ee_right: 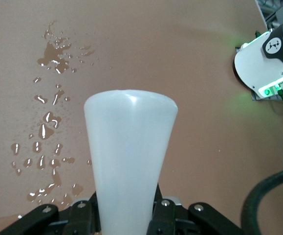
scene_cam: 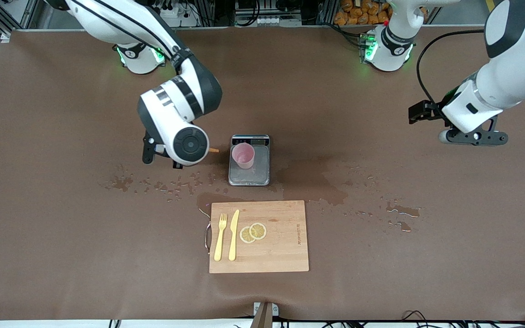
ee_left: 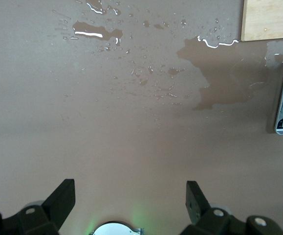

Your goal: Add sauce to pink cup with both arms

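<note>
One bottle [ee_right: 130, 161], soft plastic, light; right gripper [ee_right: 124, 215] clamped on body, beside cup [scene_cam: 243, 156] on scale [scene_cam: 249, 160]. Likely dents when squeezed; grip mid-body. Left gripper [ee_left: 129, 200] spread wide, empty, waiting over table [ee_left: 131, 137].

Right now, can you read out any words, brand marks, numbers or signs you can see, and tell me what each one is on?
Cutting board: a small dark brand mark printed sideways near its edge toward the left arm's end, too small to read.
Kitchen scale: the display strip at its top shows no readable digits.
Arm bases: a small dark mark on each, too small to read.
Pink cup and sauce bottle: no text visible.
</note>
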You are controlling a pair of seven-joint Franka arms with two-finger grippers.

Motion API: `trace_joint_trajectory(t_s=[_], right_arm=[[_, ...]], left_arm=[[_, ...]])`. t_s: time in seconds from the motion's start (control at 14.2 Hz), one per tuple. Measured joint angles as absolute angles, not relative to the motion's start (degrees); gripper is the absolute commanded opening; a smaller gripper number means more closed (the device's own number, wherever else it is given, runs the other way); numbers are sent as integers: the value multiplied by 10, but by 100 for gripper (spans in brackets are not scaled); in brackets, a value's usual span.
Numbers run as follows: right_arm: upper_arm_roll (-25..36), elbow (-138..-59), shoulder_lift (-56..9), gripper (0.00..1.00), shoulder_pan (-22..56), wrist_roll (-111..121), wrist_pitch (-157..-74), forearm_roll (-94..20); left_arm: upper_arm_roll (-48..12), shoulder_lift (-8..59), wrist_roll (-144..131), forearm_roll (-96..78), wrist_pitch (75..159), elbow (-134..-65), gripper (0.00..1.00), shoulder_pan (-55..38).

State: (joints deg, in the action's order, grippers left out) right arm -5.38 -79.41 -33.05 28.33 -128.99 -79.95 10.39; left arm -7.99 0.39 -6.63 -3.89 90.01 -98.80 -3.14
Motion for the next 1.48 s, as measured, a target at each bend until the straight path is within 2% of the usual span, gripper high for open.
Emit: trace_joint_trajectory(t_s=[0.14, 0.35, 0.49, 0.7, 0.85, 1.06, 1.41, 1.48], right_arm=[[-54, -794, -345, 35, 299, -1304, -795, 116], [-53, -794, -354, 31, 303, -1310, -788, 124], [-50, -794, -354, 30, 303, -1310, -783, 127], [-45, -793, -354, 27, 303, -1311, -782, 128], [-45, -791, -355, 17, 303, -1316, -782, 128], [-45, -785, -360, 10, 303, -1321, -783, 128], [-49, -768, -364, 9, 305, -1332, -789, 127], [-50, -761, -366, 5, 307, -1338, -790, 127]], left_arm=[[-72, 1, -66, -26, 896, -988, 100, -44], [0, 1, -63, -24, 876, -967, 100, -101], [19, 0, -52, -24, 852, -935, 100, -104], [22, -1, -50, -24, 846, -909, 100, -104], [17, -1, -48, -24, 844, -901, 100, -104], [8, -1, -47, -22, 843, -898, 100, -94], [7, -8, -46, -22, 841, -887, 100, -77], [5, -10, -46, -22, 840, -887, 100, -72]])
